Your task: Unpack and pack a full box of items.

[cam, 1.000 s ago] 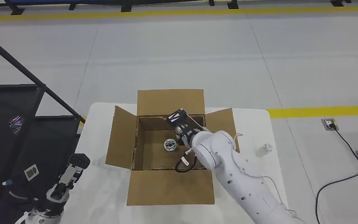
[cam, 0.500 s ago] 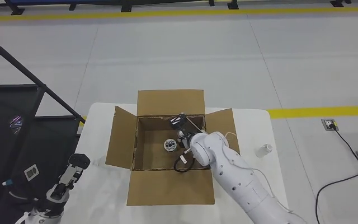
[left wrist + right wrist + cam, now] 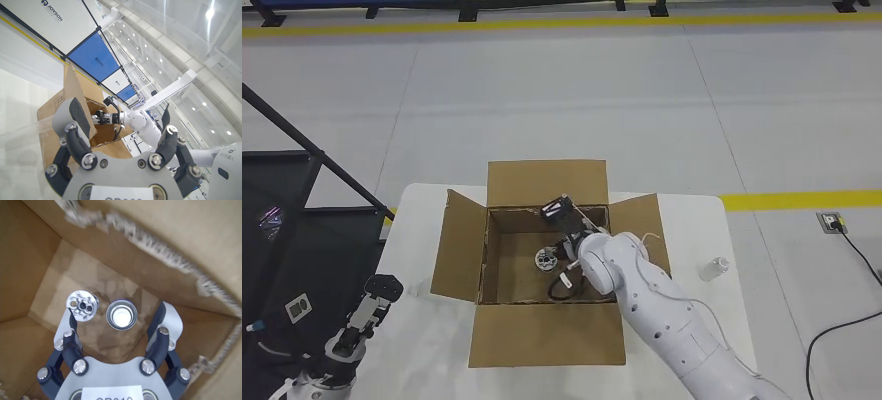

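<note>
An open cardboard box (image 3: 547, 335) stands on the white table (image 3: 692, 230). My right gripper (image 3: 117, 311) hangs inside the box (image 3: 181, 247), open, straight above an upright can with a white cap (image 3: 122, 317); the can sits between the fingers without touching them. A round perforated metal-topped item (image 3: 82, 306) stands beside the can, in front of one finger, and appears in the top view as the metal item (image 3: 545, 259) next to the right gripper (image 3: 564, 255). My left gripper (image 3: 121, 108) is open and holds nothing, off the table's near left corner (image 3: 382, 288), pointing at the box (image 3: 51, 136).
A small clear bottle (image 3: 712, 267) lies on the table to the right of the box. The box flaps are folded outward on all sides. A black frame and dark cloth (image 3: 302, 230) stand left of the table.
The right arm's wrist has shifted slightly left inside the box. The left arm has stayed where it was.
</note>
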{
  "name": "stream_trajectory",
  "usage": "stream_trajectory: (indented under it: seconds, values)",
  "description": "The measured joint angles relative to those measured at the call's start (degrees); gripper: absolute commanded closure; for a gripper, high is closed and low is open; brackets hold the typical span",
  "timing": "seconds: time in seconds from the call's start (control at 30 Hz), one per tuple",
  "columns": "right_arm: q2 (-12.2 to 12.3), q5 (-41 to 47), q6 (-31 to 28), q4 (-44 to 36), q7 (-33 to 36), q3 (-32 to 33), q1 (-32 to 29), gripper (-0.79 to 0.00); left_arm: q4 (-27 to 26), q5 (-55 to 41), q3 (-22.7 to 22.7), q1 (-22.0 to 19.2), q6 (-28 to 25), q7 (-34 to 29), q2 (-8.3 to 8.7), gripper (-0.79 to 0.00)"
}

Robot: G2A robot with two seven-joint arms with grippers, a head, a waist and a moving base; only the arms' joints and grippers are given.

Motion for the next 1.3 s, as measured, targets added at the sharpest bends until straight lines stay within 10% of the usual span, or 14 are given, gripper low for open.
stream_trajectory:
  seconds: [0.3, 0.5, 0.97, 1.3]
  values:
    - [5.7, -18.9, 3.6, -40.5, 10.7, 16.7, -22.4, -0.785, 0.0, 0.0, 0.0, 0.0, 0.0, 0.0, 0.0, -0.785]
    - [7.2, -25.0, 8.2, -52.9, 13.5, 29.4, -35.3, -0.785, 0.0, 0.0, 0.0, 0.0, 0.0, 0.0, 0.0, -0.785]
    - [7.5, -17.8, 9.3, -37.4, 8.8, 40.6, -37.2, -0.785, 0.0, 0.0, 0.0, 0.0, 0.0, 0.0, 0.0, -0.785]
    - [7.6, -13.0, 8.9, -26.7, 2.5, 42.6, -32.8, -0.314, 0.0, 0.0, 0.0, 0.0, 0.0, 0.0, 0.0, -0.785]
